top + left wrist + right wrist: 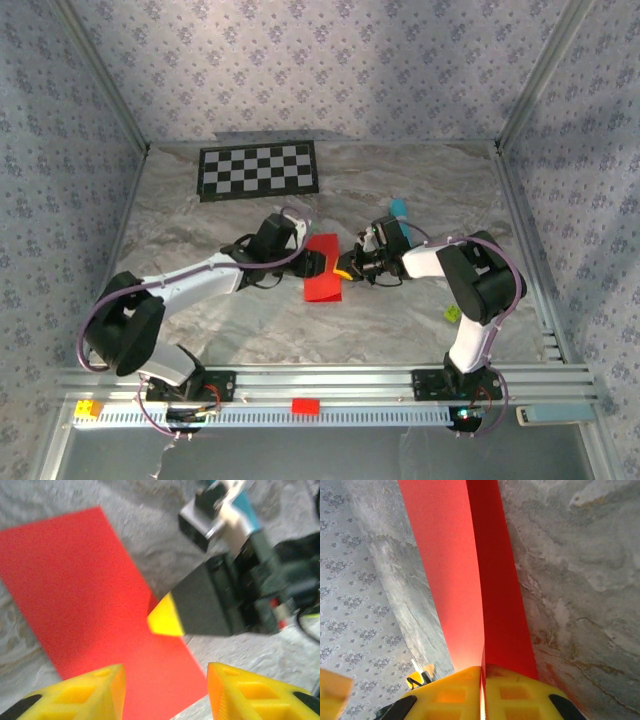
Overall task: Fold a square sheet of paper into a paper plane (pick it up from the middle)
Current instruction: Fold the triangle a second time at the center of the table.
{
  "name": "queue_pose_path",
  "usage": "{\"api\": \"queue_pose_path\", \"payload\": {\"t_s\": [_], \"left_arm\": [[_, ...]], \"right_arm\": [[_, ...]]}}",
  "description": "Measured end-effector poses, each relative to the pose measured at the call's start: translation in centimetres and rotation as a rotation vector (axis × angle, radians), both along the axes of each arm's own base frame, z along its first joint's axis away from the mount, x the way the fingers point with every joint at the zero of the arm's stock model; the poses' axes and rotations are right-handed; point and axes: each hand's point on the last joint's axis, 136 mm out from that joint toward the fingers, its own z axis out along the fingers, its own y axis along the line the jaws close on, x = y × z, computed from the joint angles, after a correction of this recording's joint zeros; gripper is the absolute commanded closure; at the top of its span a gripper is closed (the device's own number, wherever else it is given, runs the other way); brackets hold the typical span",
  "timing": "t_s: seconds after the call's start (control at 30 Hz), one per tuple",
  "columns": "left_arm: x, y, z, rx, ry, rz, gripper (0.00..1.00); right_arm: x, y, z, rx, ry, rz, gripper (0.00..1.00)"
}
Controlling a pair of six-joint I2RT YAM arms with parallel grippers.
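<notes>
The square sheet of paper [322, 285] is bright red and folded into a narrow rectangle, not a paper plane shape. It lies mid-table between the two arms. My right gripper [482, 680] is shut on its edge, and the two red layers [470, 565] run away from the pinched fingers. In the left wrist view that yellow fingertip [165, 617] sits at the paper's [75, 590] right edge. My left gripper [165, 692] hovers open just over the paper's near corner, with nothing between its fingers.
A black-and-white checkerboard [260, 170] lies at the back. A teal stick [399, 207] sits behind the right gripper. A small green item [452, 313] is by the right arm. A red block [305, 406] and a yellow block [88, 408] rest on the front rail.
</notes>
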Motion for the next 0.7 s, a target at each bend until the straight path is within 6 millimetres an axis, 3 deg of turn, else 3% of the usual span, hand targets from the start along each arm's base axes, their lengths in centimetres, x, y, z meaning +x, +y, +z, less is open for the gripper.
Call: {"api": "queue_pose_path", "payload": {"t_s": [0.1, 0.33, 0.5, 0.7], "left_arm": [[-1.7, -0.1, -0.9, 0.073, -0.036, -0.032, 0.52], [-5.7, -2.4, -0.8, 0.224, -0.189, -0.173, 0.49], [-5.9, -3.6, -0.7, 0.317, -0.273, -0.211, 0.46], [-6.2, -4.4, -2.1, 0.427, -0.326, -0.266, 0.45]], "right_arm": [[0.0, 0.0, 0.1, 0.0, 0.001, 0.002, 0.94], [0.4, 0.2, 0.4, 0.003, -0.005, 0.002, 0.95], [0.3, 0.2, 0.4, 0.002, -0.002, 0.002, 0.95], [0.3, 0.2, 0.4, 0.0, 0.0, 0.002, 0.95]]}}
